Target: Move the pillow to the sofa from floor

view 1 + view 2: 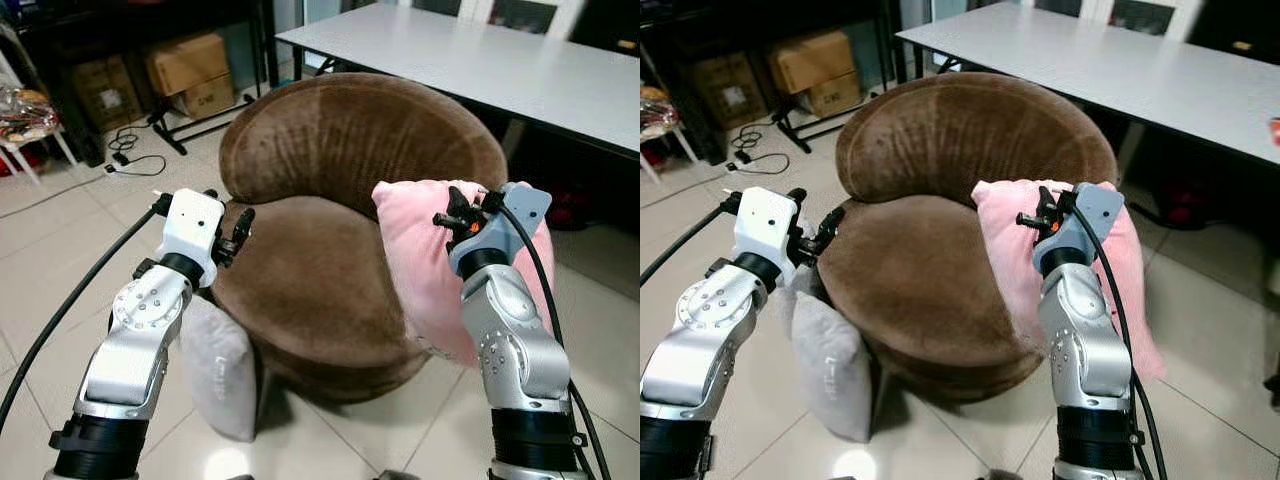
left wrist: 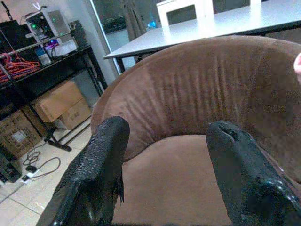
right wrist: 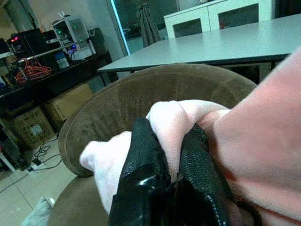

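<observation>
Right gripper (image 3: 164, 165) is clamped tight on a bunched fold of the pink pillow (image 1: 420, 260), which hangs at the round brown sofa (image 1: 330, 200) seat's 3 o'clock edge, above the floor. Left gripper (image 2: 164, 174) stands wide apart and empty at the seat's 9 o'clock side. A grey pillow (image 1: 220, 370) leans against the sofa base at 8 o'clock.

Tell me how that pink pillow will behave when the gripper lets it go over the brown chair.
The pink pillow is probably soft and floppy: its corner bunches between the right gripper fingers and the rest sags. It looks light, hanging from one pinch. Released, it would likely slump onto the brown chair seat rather than roll.
</observation>
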Controlling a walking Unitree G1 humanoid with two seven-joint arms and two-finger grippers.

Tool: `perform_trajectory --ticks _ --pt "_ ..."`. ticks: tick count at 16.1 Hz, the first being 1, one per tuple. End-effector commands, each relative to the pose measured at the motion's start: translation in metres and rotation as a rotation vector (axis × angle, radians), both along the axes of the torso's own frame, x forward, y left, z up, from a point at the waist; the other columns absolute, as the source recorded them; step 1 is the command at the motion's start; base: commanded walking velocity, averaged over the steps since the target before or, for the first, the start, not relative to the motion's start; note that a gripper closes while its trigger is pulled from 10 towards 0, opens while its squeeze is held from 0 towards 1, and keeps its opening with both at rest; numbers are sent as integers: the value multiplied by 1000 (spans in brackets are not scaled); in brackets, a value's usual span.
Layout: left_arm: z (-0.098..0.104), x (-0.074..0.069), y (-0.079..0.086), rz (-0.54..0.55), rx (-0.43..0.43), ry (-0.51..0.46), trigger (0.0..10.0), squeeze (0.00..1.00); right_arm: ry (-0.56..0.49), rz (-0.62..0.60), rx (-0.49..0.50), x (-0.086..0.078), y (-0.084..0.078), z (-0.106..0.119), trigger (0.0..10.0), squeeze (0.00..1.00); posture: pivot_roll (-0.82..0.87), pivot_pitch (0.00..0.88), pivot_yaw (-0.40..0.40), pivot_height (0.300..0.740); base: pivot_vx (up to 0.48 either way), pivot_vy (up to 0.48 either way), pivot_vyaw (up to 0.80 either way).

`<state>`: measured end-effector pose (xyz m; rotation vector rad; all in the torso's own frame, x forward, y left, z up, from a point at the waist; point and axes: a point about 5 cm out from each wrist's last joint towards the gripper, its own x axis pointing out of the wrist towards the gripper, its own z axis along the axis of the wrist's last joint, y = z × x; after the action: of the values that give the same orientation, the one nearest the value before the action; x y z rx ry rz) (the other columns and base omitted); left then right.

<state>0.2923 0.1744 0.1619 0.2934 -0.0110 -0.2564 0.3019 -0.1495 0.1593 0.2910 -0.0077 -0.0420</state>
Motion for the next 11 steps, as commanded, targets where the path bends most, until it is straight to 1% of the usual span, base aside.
perform_trajectory --ticks 1,2,4,6,9,11 --pt "2 2 5 14 -4 -2 10000 0 -39 53 -14 2 9 10 10000 0 -75 0 14 740 0 0 0" --pt "2 2 5 15 -3 -1 10000 0 -25 51 -41 3 10 8 10000 0 -73 0 15 740 0 0 712" --pt "1 2 6 17 -4 2 10000 0 -15 34 -44 4 10 7 10000 0 -74 0 16 740 257 0 584" --pt "1 3 7 16 -1 4 10000 0 -28 24 -42 5 9 9 10000 0 -77 0 22 740 281 0 0" --pt "2 4 6 10 -2 6 10000 0 -15 26 -50 5 8 8 10000 0 -84 0 27 740 281 0 0" --pt "2 4 5 6 -3 6 10000 0 -1 23 -34 5 8 7 10000 0 -87 0 29 740 283 0 -741"
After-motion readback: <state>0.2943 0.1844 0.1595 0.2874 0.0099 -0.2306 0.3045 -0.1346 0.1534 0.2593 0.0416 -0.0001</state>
